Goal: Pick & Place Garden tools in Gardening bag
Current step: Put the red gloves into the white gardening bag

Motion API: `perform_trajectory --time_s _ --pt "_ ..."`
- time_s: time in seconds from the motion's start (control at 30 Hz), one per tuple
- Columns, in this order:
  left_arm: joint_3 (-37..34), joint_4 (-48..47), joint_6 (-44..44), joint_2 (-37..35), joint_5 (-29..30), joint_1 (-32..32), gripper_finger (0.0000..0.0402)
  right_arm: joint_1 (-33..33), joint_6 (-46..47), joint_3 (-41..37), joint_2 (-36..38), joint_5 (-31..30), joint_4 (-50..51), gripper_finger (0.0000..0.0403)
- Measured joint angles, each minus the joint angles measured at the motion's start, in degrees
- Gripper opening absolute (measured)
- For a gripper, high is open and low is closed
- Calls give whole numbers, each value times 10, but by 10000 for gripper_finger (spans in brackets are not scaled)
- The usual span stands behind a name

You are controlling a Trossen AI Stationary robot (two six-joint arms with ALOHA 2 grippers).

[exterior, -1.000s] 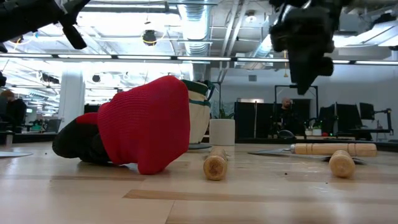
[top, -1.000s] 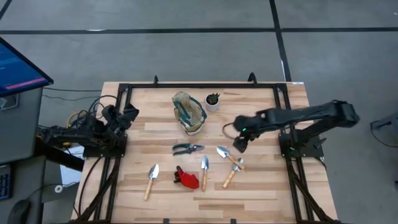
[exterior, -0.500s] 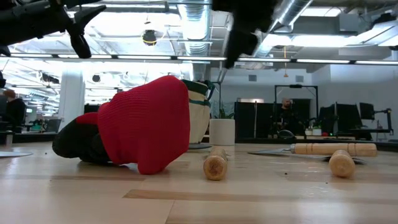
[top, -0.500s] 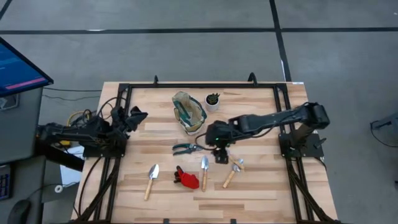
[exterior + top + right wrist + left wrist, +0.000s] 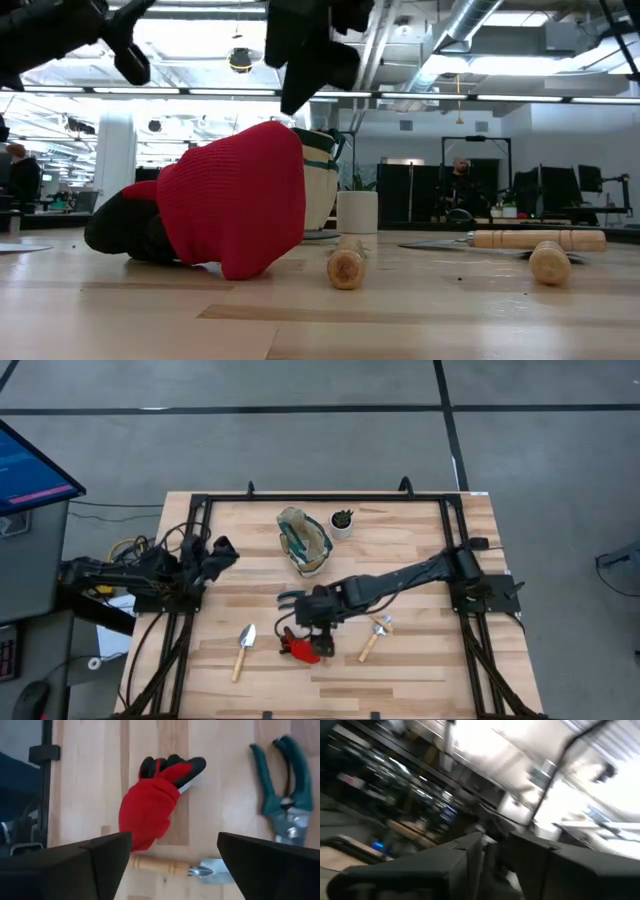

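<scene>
Nothing visibly packed yet: bag standing near the bench's back edge, tools scattered toward the front edge. Right gripper hovering mid-bench over the red glove, fingers spread wide, grasping nothing. Glove lying flat near the front edge, long axis running roughly along that edge, dark fingertips toward the bench's left side. Shears just behind it, trowel to its left, more tools to its right. Left gripper parked above the left edge, fingers slightly open.
</scene>
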State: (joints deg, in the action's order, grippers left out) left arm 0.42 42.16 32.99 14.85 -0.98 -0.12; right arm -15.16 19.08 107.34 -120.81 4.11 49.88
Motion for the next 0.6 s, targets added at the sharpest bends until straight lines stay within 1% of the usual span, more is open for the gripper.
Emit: perform_trajectory --time_s 0.1,0.17,0.23,0.3,0.4,0.5,0.6 --pt "20 -42 -3 23 -71 -8 107 -2 44 33 -1 22 25 296" --pt "55 -94 -20 54 -103 -23 115 -10 76 43 21 19 35 296" --pt "99 -162 -53 95 -126 -44 121 -24 110 47 55 -1 41 296" --pt "149 -231 -93 146 -136 -71 124 -43 148 48 90 -43 46 296" --pt "208 -312 -134 233 -137 -117 129 -81 192 48 135 -131 68 296" --pt "241 -346 -154 322 -137 -166 140 -124 227 48 167 -235 87 296" --pt "265 -344 -164 410 -137 -205 155 -161 261 48 189 -317 108 296"
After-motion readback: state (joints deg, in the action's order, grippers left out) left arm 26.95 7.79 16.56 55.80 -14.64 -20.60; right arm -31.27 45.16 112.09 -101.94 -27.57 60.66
